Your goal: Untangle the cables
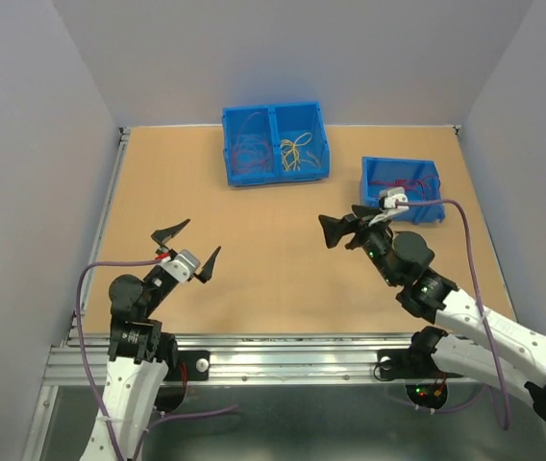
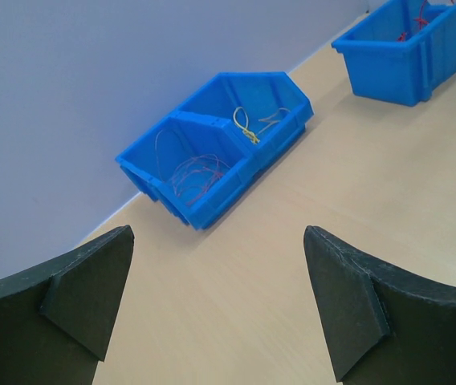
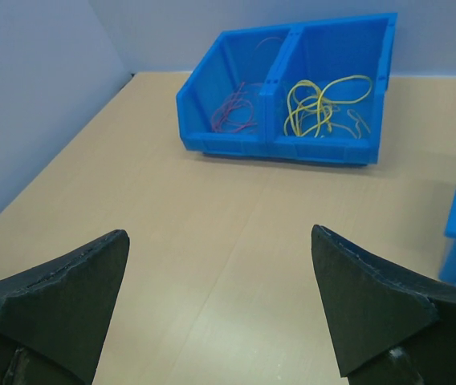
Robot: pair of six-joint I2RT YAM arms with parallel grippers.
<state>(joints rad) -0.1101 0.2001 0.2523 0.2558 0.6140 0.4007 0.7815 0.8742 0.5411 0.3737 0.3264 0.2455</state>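
The cables lie in blue bins at the back of the table. Thin red cables (image 1: pixel 247 149) curl in the left compartment of a double bin (image 1: pixel 278 176), and yellow cables (image 1: pixel 295 152) lie in its right compartment. More red cables (image 1: pixel 398 181) sit in a single bin (image 1: pixel 403 213) on the right. My left gripper (image 1: pixel 201 238) hovers open and empty over bare table at the near left. My right gripper (image 1: pixel 335 232) is open and empty, just in front of the single bin. The right wrist view shows red cables (image 3: pixel 232 116) and yellow cables (image 3: pixel 324 104) beyond the right gripper (image 3: pixel 220 237).
In the left wrist view the left gripper (image 2: pixel 216 241) faces the double bin (image 2: pixel 228 188) against the grey back wall, with the single bin (image 2: pixel 388 76) at upper right. Grey walls close the table on three sides. A mauve robot cable (image 1: pixel 470 240) arcs off the right arm.
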